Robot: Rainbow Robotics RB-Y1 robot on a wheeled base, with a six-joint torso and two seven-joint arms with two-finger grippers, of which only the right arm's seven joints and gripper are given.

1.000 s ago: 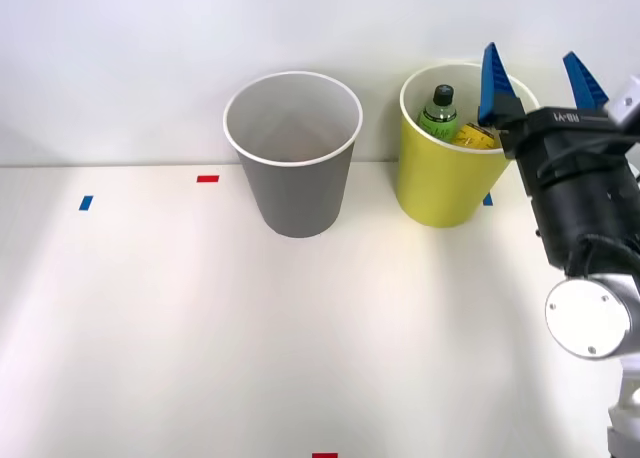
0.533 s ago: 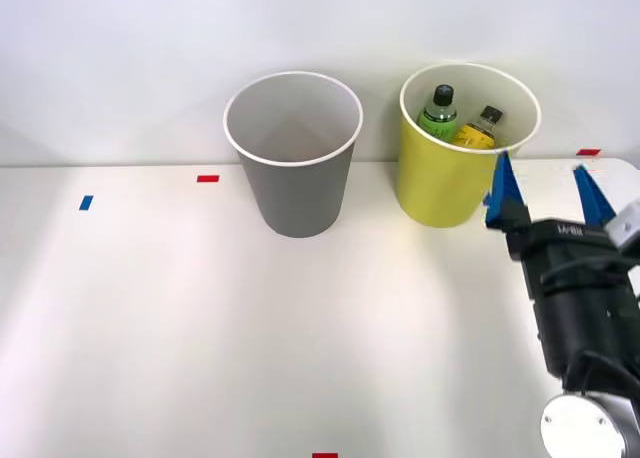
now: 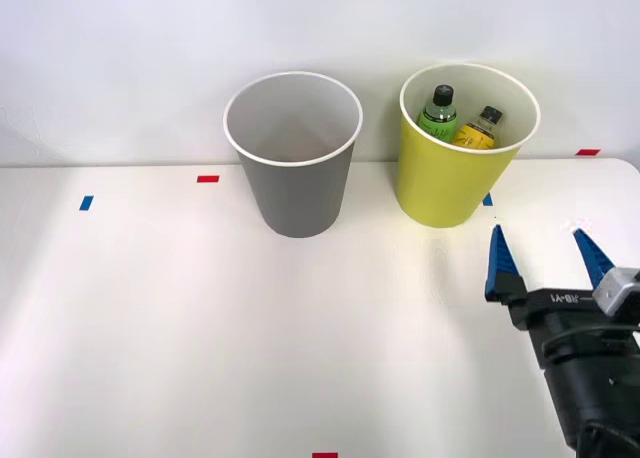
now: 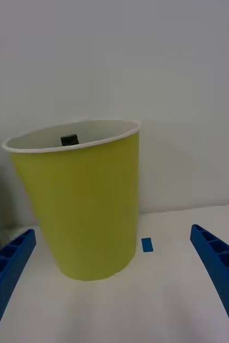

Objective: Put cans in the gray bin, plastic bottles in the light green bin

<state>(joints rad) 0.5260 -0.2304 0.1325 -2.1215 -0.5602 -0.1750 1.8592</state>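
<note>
Two plastic bottles [image 3: 462, 118] stand upright inside the light green bin [image 3: 455, 183] at the far right of the table [image 3: 150, 328], the green one to the left and the yellow-labelled one beside it, right where bottles belong. The gray bin [image 3: 295, 188] just to its left looks empty, and I see no cans on the table. The right gripper [image 3: 543, 263] hovers near the table's right edge, nearer than the green bin, fingers spread apart and holding nothing, so the bottle sorting looks done.
</note>
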